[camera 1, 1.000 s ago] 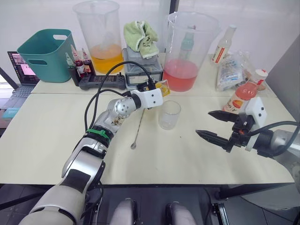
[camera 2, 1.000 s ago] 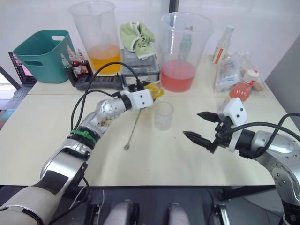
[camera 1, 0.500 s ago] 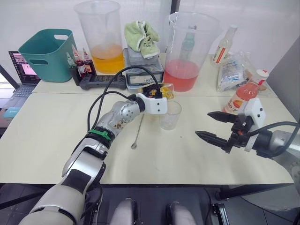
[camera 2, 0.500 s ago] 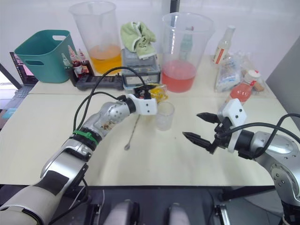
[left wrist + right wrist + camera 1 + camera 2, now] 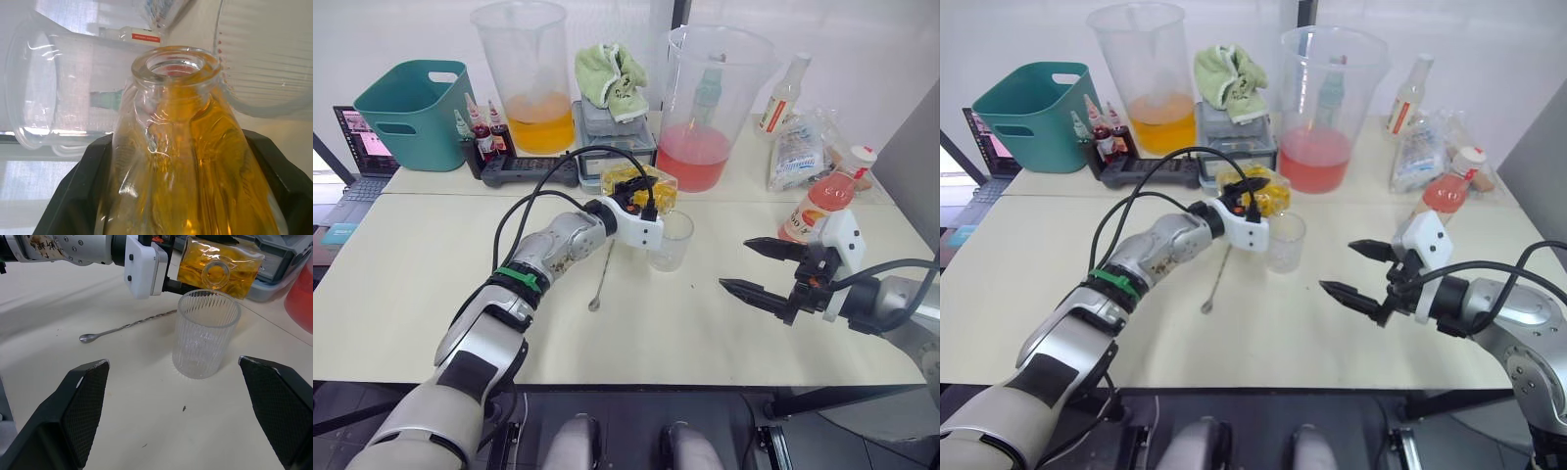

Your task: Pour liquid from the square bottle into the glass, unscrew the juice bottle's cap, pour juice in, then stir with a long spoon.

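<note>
While tipped nearly onto its side, square bottle of yellow liquid clamped between the black fingers of left claw, open neck aimed over the rim of the glass. Glass upright on the pale tabletop, just beyond that claw's tip and below the bottle mouth; whether any liquid is falling cannot be told. Long spoon flat on the tabletop under and just behind the left claw, bowl end nearer the robot, handle running up toward the glass. Right claw held wide, nothing between its two pointed fingers, hovering low over the tabletop with tips facing the glass, well apart from it. Juice bottle with pink-red liquid and white cap upright just behind the right claw, near the tabletop's far right edge. Further back from both claws: two large clear beakers, one orange, one pink, a green cloth and a teal bin.
</note>
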